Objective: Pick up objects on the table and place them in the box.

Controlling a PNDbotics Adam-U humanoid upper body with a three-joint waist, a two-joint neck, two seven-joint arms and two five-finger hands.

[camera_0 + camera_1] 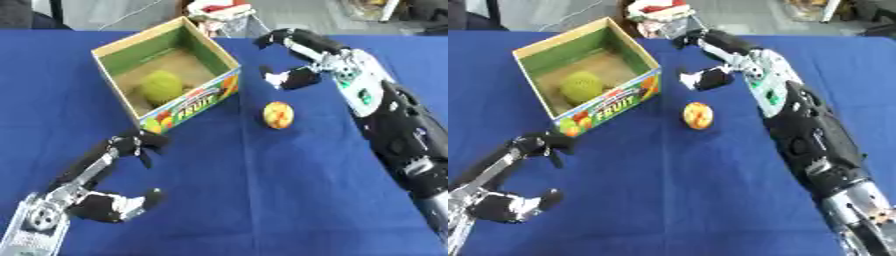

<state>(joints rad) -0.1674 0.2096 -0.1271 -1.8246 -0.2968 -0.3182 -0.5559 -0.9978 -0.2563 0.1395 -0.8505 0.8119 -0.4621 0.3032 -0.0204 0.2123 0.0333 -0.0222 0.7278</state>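
An open cardboard fruit box (190, 106) stands at the back left of the blue table, with a green bumpy fruit (161, 86) lying inside it. A yellow-and-red round fruit (278, 114) sits on the cloth just right of the box. My right hand (298, 55) hovers open above and behind that fruit, fingers and thumb spread, holding nothing. My left hand (105, 190) hovers open near the lower left corner, its fingers reaching up toward the box's front corner without holding anything.
The blue cloth (262, 200) covers the whole table. Beyond its far edge, behind the box, lies a red-and-white object (219, 9). My right forearm (402, 135) runs down the right side of the table.
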